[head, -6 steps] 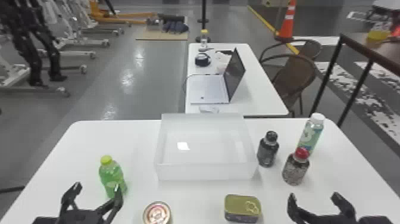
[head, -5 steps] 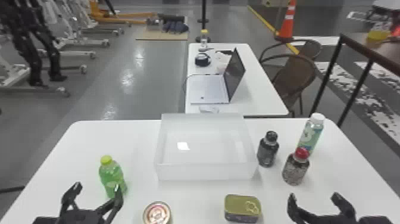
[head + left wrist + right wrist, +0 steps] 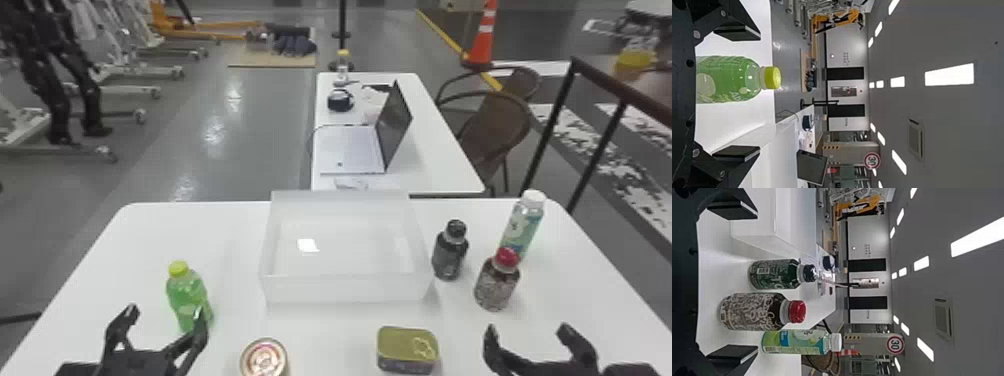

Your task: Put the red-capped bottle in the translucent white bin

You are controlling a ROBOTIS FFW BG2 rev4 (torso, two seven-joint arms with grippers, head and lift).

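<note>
My right claw (image 3: 528, 332) spread, tips well apart; red-capped bottle (image 3: 496, 290) upright on table (image 3: 230, 240) at claw's 11 o'clock, dark bottle (image 3: 449, 256) at bottle's 10, white-capped bottle (image 3: 524, 225) at its 1; left claw (image 3: 166, 320) spread too, near green bottle (image 3: 186, 295)

Translucent white bin (image 3: 350, 290), passable from above, with black-capped bottle (image 3: 448, 259) obstructing its right side and bare tabletop (image 3: 230, 240) just left.

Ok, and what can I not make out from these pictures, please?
Round can, head view: near side cut off by the bottom edge.
White-capped bottle, head view: lower part hidden behind the red-capped bottle.
Green bottle, left wrist view: base hidden by the left gripper.
</note>
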